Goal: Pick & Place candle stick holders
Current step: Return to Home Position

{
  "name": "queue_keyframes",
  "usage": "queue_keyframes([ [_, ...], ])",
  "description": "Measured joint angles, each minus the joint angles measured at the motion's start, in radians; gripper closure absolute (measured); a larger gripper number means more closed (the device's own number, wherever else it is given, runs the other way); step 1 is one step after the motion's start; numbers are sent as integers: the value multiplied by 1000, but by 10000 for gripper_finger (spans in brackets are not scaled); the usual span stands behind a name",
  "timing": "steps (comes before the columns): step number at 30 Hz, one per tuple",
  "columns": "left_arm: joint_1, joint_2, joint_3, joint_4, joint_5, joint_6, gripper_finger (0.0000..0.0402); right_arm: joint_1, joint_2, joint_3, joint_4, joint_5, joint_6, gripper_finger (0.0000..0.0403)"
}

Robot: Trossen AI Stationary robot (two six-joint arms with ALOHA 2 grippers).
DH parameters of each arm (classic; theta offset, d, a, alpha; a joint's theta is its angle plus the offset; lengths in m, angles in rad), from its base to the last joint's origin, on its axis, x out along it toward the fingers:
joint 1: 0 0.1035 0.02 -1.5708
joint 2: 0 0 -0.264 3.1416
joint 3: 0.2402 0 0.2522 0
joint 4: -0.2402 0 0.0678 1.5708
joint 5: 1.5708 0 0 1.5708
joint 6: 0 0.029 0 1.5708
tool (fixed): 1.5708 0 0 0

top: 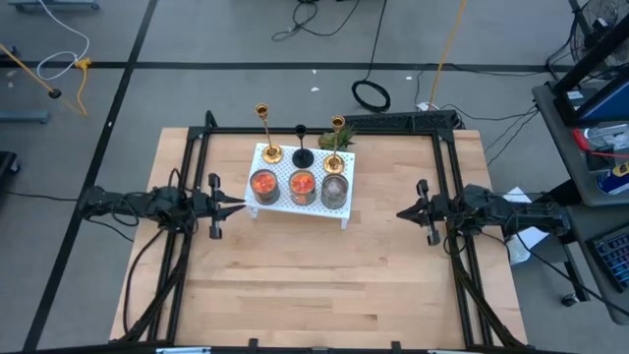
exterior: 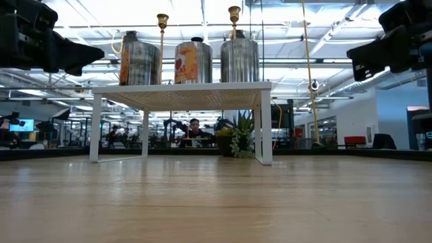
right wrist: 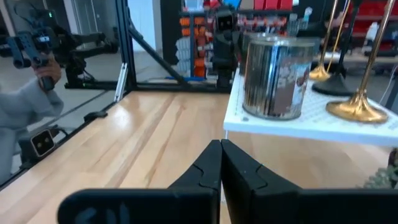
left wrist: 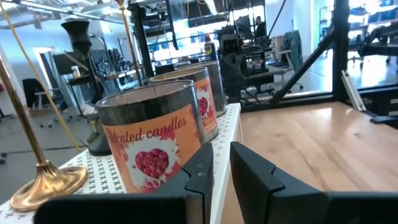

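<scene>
Three candle stick holders stand by their round bases on the back row of a white perforated shelf (top: 346, 208): a gold one at the left (top: 267, 138), a shorter black one in the middle (top: 302, 152), and a gold one at the right (top: 336, 147). My left gripper (top: 239, 205) hovers just off the shelf's left edge, level with the tins, its fingers a narrow gap apart and empty. In the left wrist view the left gold base (left wrist: 46, 183) and the black holder (left wrist: 78, 37) show. My right gripper (top: 401, 211) is shut and empty, right of the shelf.
Three candle tins (top: 263, 184) (top: 302, 184) (top: 335, 189) stand in the shelf's front row, before the holders. A small green plant (exterior: 241, 138) sits behind the shelf's right side. Bare wood table (top: 314, 285) lies toward the near edge. A person (right wrist: 25, 106) stands beyond the table.
</scene>
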Motion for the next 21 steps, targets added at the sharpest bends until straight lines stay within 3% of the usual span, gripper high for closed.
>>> queue_keyframes([
  [10,0,1,0,-1,0,-60,339,0,-1,-135,182,13,-19,403],
  [16,0,1,0,-1,0,-81,339,0,7,-135,147,189,-23,402],
  [21,0,2,0,0,0,-83,339,1,9,-136,158,209,-30,394],
])
